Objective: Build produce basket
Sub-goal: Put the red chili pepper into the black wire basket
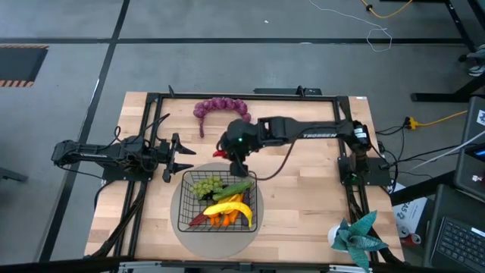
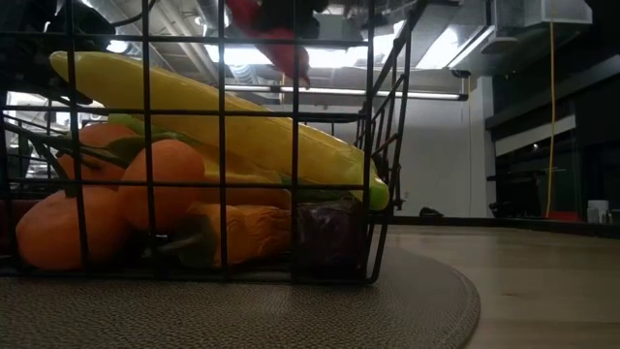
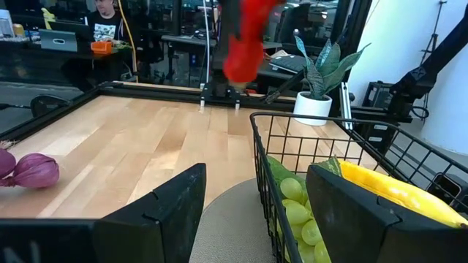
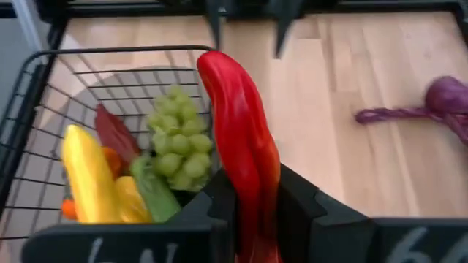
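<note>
The black wire basket [image 1: 258, 199] stands on a round grey mat [image 1: 182, 227]. Inside lie green grapes [image 1: 204, 186], a cucumber [image 1: 232, 189], a yellow banana [image 1: 231, 208] and orange carrots [image 1: 220, 220]. My right gripper [image 1: 237, 161] hovers at the basket's far edge, shut on a red chili [image 4: 241, 124]. The chili also shows high in the low view [image 2: 279, 44]. A string of purple onions lies on the table near its far edge. My left gripper [image 3: 256, 212] waits open left of the basket, touching nothing. My right gripper pinches the red chili between its two fingers [image 4: 296, 201] near one end [image 4: 248, 193]. The chili's other end [image 4: 212, 66] sticks out past the fingers. It is lifted clear, above the basket's far rim.
A black frame [image 1: 242, 96] borders the wooden table. A potted plant [image 1: 355, 236] stands at the near right corner. Bare wood lies right of the basket. A person sits at a desk [image 3: 102, 22] in the room beyond.
</note>
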Robot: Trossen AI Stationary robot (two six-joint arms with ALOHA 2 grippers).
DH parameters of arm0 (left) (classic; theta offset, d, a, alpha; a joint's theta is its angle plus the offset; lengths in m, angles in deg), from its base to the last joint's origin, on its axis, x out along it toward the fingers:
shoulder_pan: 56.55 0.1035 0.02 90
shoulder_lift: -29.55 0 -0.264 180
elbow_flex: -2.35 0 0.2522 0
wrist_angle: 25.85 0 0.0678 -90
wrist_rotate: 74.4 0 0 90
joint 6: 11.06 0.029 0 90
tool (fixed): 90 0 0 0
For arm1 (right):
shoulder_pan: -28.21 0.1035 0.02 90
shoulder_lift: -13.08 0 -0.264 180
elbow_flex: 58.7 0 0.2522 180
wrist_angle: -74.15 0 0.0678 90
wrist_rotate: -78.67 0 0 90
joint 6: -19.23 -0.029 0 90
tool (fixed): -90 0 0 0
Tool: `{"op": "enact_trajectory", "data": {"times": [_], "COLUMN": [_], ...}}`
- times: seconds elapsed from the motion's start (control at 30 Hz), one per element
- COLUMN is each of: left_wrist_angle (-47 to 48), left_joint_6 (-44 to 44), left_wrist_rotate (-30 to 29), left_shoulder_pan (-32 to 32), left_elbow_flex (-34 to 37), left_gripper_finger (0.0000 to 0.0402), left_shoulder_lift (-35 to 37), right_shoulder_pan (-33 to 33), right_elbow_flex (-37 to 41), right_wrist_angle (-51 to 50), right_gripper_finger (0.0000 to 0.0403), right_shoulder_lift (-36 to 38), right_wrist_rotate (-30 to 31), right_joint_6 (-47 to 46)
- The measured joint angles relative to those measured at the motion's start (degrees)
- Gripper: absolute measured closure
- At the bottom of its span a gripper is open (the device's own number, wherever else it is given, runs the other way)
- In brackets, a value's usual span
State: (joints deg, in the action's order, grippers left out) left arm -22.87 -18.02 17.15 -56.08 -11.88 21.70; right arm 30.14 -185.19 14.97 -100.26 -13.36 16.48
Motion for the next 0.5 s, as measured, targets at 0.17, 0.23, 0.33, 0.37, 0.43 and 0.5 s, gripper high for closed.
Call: {"op": "enact_trajectory", "data": {"times": [0.17, 0.23, 0.33, 0.37, 0.43, 0.5], "left_wrist_angle": [0.0, 0.0, 0.0, 0.0, 0.0, 0.0], "left_joint_6": [0.0, 0.0, 0.0, 0.0, 0.0, 0.0], "left_wrist_rotate": [0.0, 0.0, -0.1, -0.3, -0.6, -0.6], "left_shoulder_pan": [0.0, 0.0, 0.0, 0.0, 0.0, 0.0], "left_elbow_flex": [0.0, 0.0, 0.0, 0.0, 0.0, 0.0], "left_gripper_finger": [0.0170, 0.0170, 0.0170, 0.0170, 0.0170, 0.0170], "left_shoulder_lift": [0.0, 0.0, 0.0, 0.0, 0.0, 0.0], "right_shoulder_pan": [2.4, 3.3, 4.7, 5.1, 5.9, 6.7], "right_elbow_flex": [0.2, 0.5, 0.6, 0.6, 0.6, 0.6], "right_wrist_angle": [1.5, 1.1, 0.8, 1.1, 0.9, 0.6], "right_gripper_finger": [0.0343, 0.0343, 0.0343, 0.0343, 0.0338, 0.0319], "right_shoulder_lift": [-0.8, -1.0, -1.3, -1.4, -1.4, -1.5], "right_wrist_rotate": [-0.6, -2.1, -4.2, -4.2, -4.2, -4.3], "right_joint_6": [0.1, 0.6, 1.8, 2.0, 2.6, 3.1]}}
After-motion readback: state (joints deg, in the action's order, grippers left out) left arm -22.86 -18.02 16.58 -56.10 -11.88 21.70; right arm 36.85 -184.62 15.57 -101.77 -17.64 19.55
